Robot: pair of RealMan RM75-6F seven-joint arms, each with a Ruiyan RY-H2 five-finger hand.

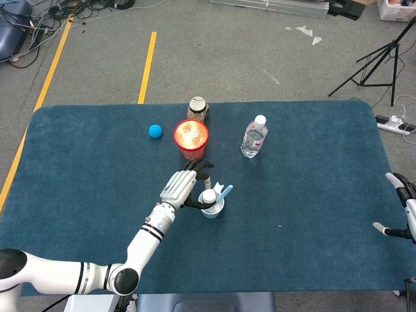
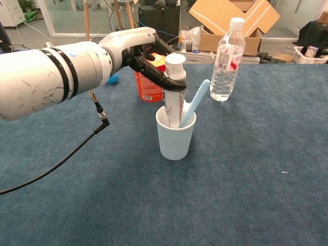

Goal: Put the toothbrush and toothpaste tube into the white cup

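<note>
The toothpaste tube point(image 2: 172, 95) is pinched near its cap by the left robot hand point(image 2: 137, 48), tail inside the white cup point(image 2: 176, 137). The cup could get tipped if it's released carelessly.

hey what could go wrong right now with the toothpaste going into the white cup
The left hand grips the toothpaste tube near its cap while its lower end sits in the white cup. A sideways pull on release could tip the light cup. The toothbrush leans on the rim beside the tube and might get knocked out. The orange tub stands just behind the fingers.
</note>
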